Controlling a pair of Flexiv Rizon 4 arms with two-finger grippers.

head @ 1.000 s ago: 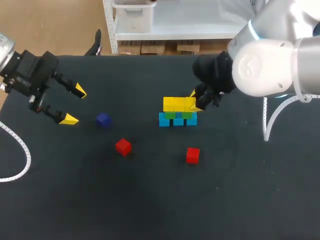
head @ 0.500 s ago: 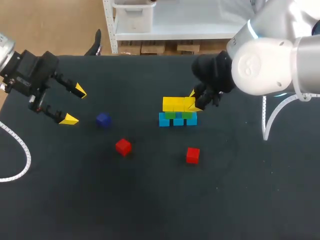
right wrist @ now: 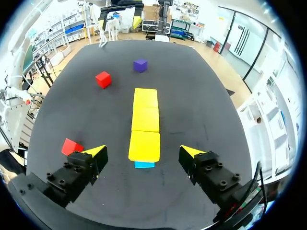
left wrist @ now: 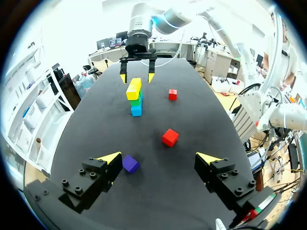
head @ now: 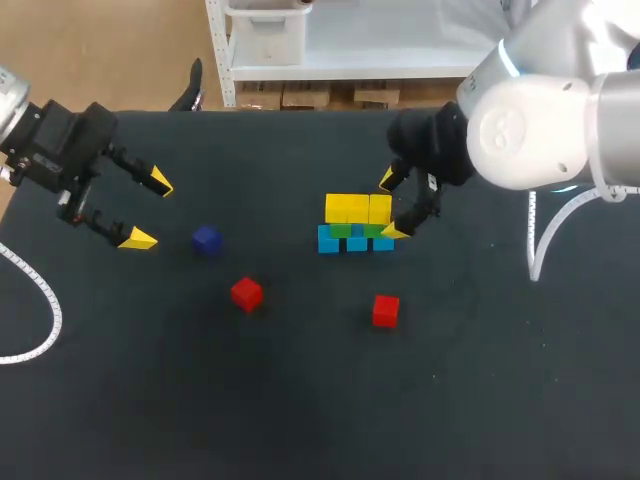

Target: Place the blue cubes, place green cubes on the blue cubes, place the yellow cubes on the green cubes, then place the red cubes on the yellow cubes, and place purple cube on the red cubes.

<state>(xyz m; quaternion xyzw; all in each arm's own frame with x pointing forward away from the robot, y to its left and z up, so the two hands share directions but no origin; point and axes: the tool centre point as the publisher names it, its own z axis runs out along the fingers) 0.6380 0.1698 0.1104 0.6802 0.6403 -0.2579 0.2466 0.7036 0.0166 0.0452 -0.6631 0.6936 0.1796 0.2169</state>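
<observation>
A stack stands mid-table: a row of blue cubes (head: 356,241), green cubes (head: 357,230) on them, and a row of yellow cubes (head: 358,208) on top. My right gripper (head: 392,205) is open at the stack's right end, its fingers on either side of the end yellow cube (right wrist: 145,145) without touching it. Two red cubes (head: 246,293) (head: 385,310) lie in front of the stack. The purple cube (head: 206,240) sits to the left. My left gripper (head: 148,210) hangs open and empty at the far left, with the purple cube (left wrist: 130,164) just ahead of it.
A white cable (head: 40,300) curves along the table's left edge. Another white cable (head: 545,230) loops at the right beside my right arm (head: 530,110).
My right gripper has opened and let go of the end yellow cube, which now rests on the stack. The left arm has not moved.
</observation>
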